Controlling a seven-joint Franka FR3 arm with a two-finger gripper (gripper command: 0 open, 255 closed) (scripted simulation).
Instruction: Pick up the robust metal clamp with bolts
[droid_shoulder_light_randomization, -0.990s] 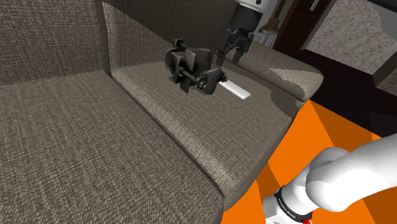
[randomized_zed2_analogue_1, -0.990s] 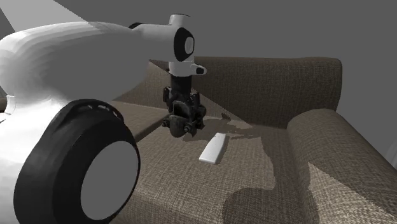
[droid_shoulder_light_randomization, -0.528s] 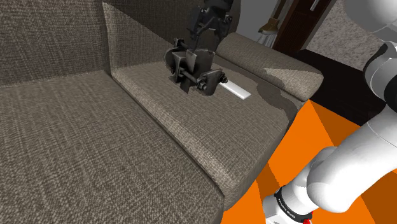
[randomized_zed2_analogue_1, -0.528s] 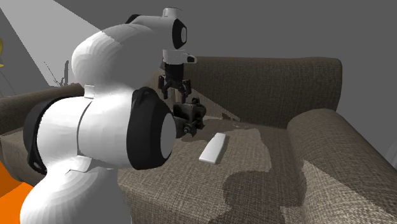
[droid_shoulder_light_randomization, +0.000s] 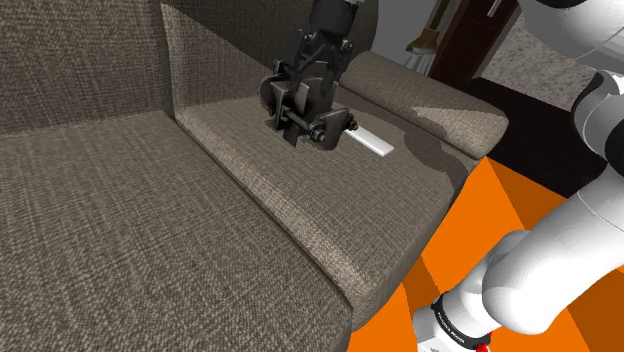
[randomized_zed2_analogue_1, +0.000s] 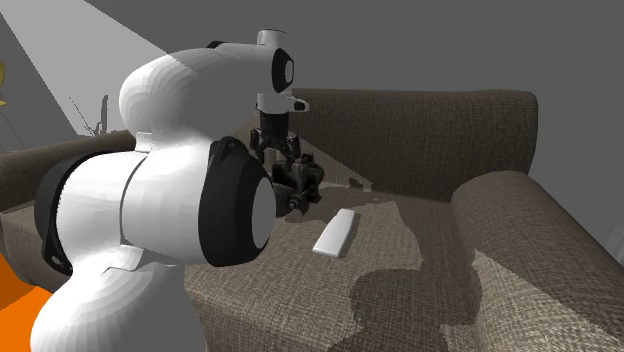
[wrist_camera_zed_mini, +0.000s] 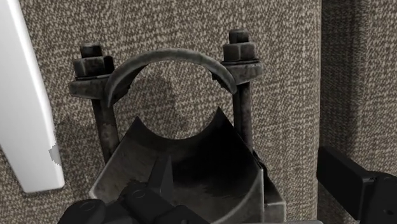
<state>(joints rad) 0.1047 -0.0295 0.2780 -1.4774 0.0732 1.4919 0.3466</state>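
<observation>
Clamp (droid_shoulder_light_randomization: 300, 108) (randomized_zed2_analogue_1: 298, 185) (wrist_camera_zed_mini: 191, 159) of dark, worn metal, resting on the seat of a broad sofa (droid_shoulder_light_randomization: 300, 210) (randomized_zed2_analogue_1: 420, 260) (wrist_camera_zed_mini: 280, 63) covered in coarse grey-brown weave.

Next in bulk, a white arm (droid_shoulder_light_randomization: 560, 260) (randomized_zed2_analogue_1: 150, 200) with dark joints, rising from a white base over an orange floor (droid_shoulder_light_randomization: 470, 230). Looms across the second exterior view's left and bends down over the seat. Comes in from the top edge of the shoulder view, with the black hand right above the clamp.

Seen from the wrist:
- a half-round trough (wrist_camera_zed_mini: 184, 175) as the clamp's body, with a curved strap (wrist_camera_zed_mini: 172, 60) arching across beyond it
- two long threaded bolts (wrist_camera_zed_mini: 242, 108), one at each end of the strap, each topped with nuts

Just beside the clamp, a flat white bar (droid_shoulder_light_randomization: 372, 141) (randomized_zed2_analogue_1: 334, 233) (wrist_camera_zed_mini: 22, 95), lying on the same cushion. Separated from the nearest bolt by a strip of bare fabric in the wrist view.

Jaws apart, down at the clamp's level:
- one of the fingers (wrist_camera_zed_mini: 356, 181) outside the trough's wall, over the cushion
- the other low over the trough's inside

Cannot tell whether either finger touches the metal.
</observation>
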